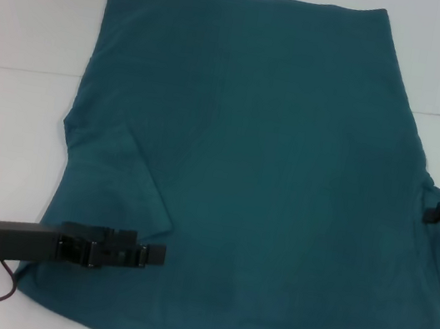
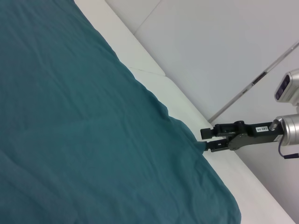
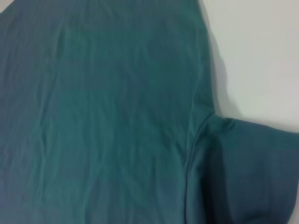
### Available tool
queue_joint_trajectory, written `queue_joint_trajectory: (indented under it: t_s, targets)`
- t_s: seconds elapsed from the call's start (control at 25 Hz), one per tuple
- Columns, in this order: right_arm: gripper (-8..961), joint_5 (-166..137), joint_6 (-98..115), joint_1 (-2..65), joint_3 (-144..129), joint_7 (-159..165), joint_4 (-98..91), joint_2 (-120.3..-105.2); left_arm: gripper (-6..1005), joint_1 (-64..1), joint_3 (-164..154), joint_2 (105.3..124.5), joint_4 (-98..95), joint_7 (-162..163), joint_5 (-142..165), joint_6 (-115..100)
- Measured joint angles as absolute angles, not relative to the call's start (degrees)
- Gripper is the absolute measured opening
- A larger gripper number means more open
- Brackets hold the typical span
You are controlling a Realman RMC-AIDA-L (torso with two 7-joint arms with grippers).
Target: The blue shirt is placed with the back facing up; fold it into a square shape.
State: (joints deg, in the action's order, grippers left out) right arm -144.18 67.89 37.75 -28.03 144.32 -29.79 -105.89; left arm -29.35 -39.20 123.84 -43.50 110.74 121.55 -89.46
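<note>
The left gripper (image 1: pixel 156 253) is fully open, the right gripper (image 2: pixel 204 140) pinches the shirt (image 1: pixel 268 181); thin cloth may slip out.

White table (image 1: pixel 32 23) carries everything; a thin seam line crosses its surface on both sides of the cloth. The blue shirt (image 1: pixel 260 180) lies spread flat on it, plain side up, left sleeve folded in over the body.

Matt soft cloth blue shirt (image 1: pixel 268 181)
</note>
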Motion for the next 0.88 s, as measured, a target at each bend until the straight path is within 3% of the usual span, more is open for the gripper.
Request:
queue_joint_trajectory:
  t_s: [0.44, 0.88]
  targets:
    - [835, -144.21, 72.04, 36.83, -27.71, 144.99, -30.8, -105.28, 905, -29.42, -39.23, 123.84, -42.83, 110.75, 121.55, -88.59]
    - [799, -143.85, 70.17, 36.84, -27.29, 144.47, -31.81, -105.94, 905, -29.36, -39.2, 123.87, -42.15, 110.75, 121.55, -88.58]
